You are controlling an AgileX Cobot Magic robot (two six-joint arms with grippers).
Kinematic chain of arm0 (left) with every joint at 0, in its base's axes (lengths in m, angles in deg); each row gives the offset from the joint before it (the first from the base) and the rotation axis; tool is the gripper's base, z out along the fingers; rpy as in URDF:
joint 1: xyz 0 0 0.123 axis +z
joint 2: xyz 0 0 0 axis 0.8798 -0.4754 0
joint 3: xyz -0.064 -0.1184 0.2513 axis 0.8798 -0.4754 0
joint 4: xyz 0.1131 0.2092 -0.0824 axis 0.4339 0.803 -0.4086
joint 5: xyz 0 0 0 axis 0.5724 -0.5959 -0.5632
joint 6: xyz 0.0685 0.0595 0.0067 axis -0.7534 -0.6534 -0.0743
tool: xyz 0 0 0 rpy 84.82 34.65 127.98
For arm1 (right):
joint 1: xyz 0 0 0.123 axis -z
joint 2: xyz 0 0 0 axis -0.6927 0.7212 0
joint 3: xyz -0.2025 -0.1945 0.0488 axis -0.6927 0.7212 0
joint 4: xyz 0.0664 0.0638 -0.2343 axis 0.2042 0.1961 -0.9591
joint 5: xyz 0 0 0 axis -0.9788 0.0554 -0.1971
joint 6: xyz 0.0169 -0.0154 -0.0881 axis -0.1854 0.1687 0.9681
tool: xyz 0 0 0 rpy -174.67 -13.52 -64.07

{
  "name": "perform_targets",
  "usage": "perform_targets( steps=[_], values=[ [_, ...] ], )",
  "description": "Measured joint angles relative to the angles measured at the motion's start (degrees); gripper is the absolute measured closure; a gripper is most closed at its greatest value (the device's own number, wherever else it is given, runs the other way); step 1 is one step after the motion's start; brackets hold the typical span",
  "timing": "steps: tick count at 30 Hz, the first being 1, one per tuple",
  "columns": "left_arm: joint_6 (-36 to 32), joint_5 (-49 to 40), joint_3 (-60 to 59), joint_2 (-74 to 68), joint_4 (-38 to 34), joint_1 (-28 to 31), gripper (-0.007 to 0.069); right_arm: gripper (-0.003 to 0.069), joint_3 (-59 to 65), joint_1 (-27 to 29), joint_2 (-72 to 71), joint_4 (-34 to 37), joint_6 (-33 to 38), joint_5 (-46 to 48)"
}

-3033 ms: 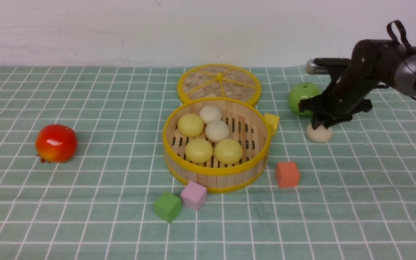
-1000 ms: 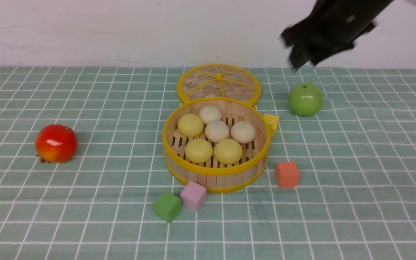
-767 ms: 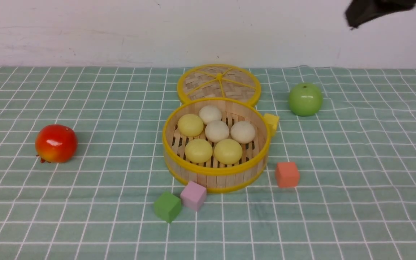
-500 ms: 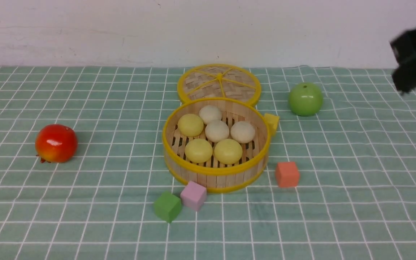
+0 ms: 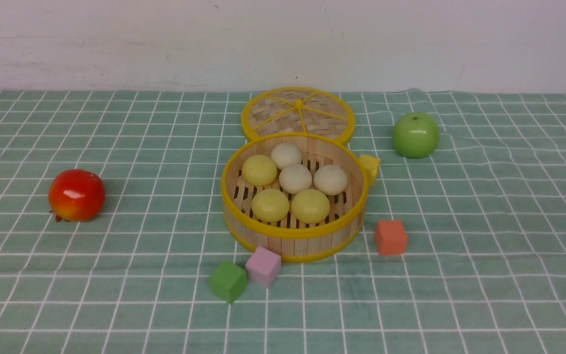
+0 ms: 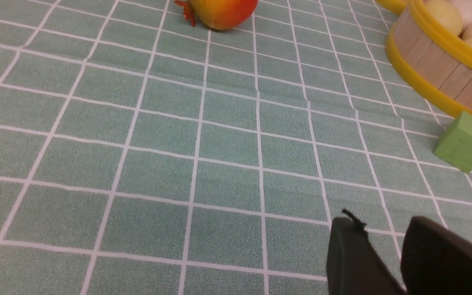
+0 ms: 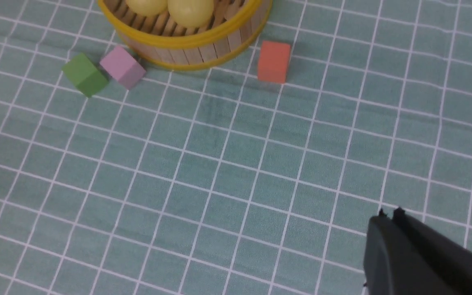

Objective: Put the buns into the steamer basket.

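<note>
We've got the steamer basket mid-cloth, round bamboo with upright slat walls and yellow rims, and all six buns sit on its slatted floor: three pale yellow toward us and on the left, three cream-white behind and to the right, packed close. Its flat woven lid lies just behind, touching the rim.

Neither arm shows in the front view. From the wrist we see the left gripper low over bare checked cloth, jaws partly apart, gripping nothing. The right gripper hangs above the cloth with fingers pressed together, empty.

Around the basket we spot foam cubes: green cube and pink cube in front, orange cube to the right, yellow cube against the wall. A glossy red pomegranate sits well left, a shiny green apple far right.
</note>
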State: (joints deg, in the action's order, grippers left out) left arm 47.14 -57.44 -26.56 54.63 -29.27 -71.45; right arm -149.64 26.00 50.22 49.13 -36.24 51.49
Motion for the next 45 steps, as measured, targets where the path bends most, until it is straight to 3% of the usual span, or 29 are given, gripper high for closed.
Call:
perform_targets(
  steps=[6, 12, 16, 18, 20, 27, 32, 45],
  values=[
    [0.00, 0.00, 0.00, 0.00, 0.00, 0.00, 0.0435, 0.0669, 0.06, 0.31, -2.61, -0.95, 0.00, 0.00],
    [0.00, 0.06, -0.05, 0.00, 0.00, 0.00, 0.0435, 0.0664, 2.82, 10.42, -10.80, -2.00, 0.98, -6.25],
    [0.00, 0.06, -0.05, 0.00, 0.00, 0.00, 0.0435, 0.0661, 10.91, 16.02, -18.88, -2.00, 3.64, -13.51],
    [0.00, 0.06, -0.05, 0.00, 0.00, 0.00, 0.0435, 0.0659, 21.80, 19.10, -26.24, -2.57, 5.93, -21.18],
    [0.00, 0.06, -0.05, 0.00, 0.00, 0.00, 0.0435, 0.0659, 26.24, 19.64, -28.80, -2.83, 6.34, -23.99],
    [0.00, 0.06, -0.05, 0.00, 0.00, 0.00, 0.0435, 0.0654, 58.86, 20.21, -44.43, -4.25, 7.04, -40.45],
    [0.00, 0.00, -0.05, 0.00, 0.00, 0.00, 0.0435, 0.0648, 72.99, 21.62, -52.12, -4.10, 7.13, -46.13],
    [0.00, 0.24, -0.11, 0.00, 0.00, 0.00, 0.0428, 0.0636, 73.95, 22.32, -52.86, -3.87, 7.18, -50.45]
  ],
)
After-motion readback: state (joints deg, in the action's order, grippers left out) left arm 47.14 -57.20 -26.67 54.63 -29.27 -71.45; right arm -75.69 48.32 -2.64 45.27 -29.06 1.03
